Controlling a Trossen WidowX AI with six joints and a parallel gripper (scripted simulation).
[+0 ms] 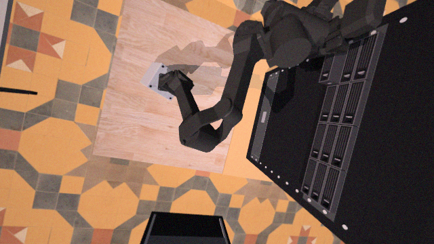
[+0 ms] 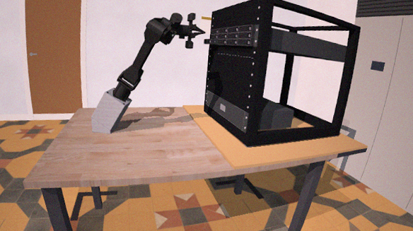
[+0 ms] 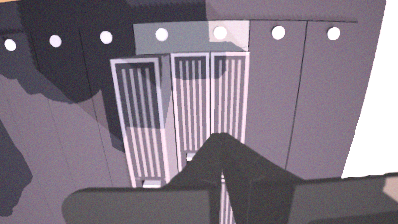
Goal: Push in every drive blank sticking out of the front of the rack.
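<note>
The black open-frame rack (image 2: 257,97) (image 1: 400,118) stands on the orange mat (image 2: 279,151). Its drive bay (image 2: 232,34) (image 1: 333,135) holds several slatted grey blanks near the top of the front. One blank (image 2: 206,41) (image 1: 328,69) (image 3: 141,120), at the bay's end, sticks out of the front; the two beside it (image 3: 210,100) sit further in. My gripper (image 2: 201,32) (image 3: 219,140) is shut on nothing. Its tips point at the bay front, just short of it, beside the blank that sticks out. In the top view the arm hides the fingers.
The arm's grey base (image 2: 107,112) (image 1: 152,79) is fixed to the wooden table (image 2: 137,151) (image 1: 142,118), left of the mat (image 1: 244,142). A grey panel (image 2: 228,111) (image 1: 262,118) sits low on the rack front. A dark box (image 2: 275,115) lies inside the rack.
</note>
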